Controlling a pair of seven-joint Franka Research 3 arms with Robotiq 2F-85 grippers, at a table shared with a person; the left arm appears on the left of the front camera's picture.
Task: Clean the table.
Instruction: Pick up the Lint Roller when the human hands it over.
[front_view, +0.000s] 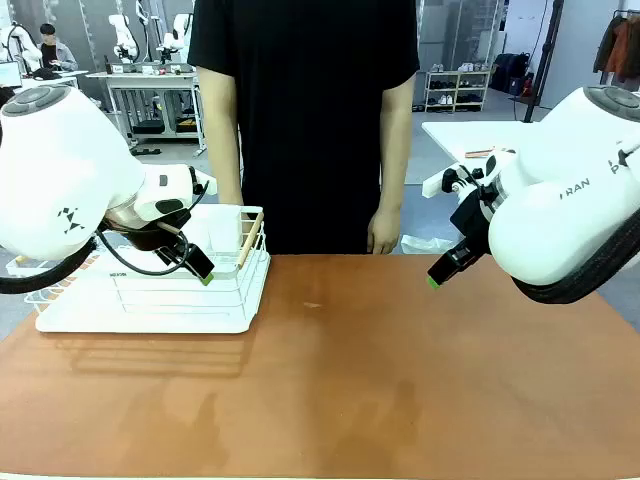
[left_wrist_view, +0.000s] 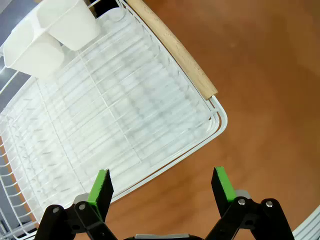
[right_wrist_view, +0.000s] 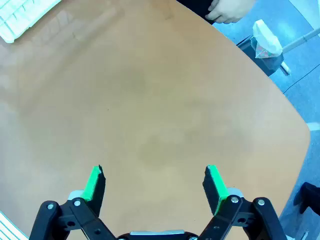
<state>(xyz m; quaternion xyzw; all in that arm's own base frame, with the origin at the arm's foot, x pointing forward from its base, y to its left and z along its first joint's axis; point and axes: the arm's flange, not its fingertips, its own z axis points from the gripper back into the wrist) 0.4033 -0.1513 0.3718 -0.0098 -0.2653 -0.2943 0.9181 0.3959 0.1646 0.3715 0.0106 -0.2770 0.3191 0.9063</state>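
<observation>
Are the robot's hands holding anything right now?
No. The left gripper and right gripper are both open and empty above the table.

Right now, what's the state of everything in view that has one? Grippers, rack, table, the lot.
white wire rack: upright on the left end of the table, no dishes in the part seen.
white caddy: set in the rack's far corner, contents hidden.
table: small mark near the middle.
left gripper: open, empty, over the rack's corner.
right gripper: open, empty, above the tabletop.
person's hand: hangs by the far edge, off the table.
</observation>
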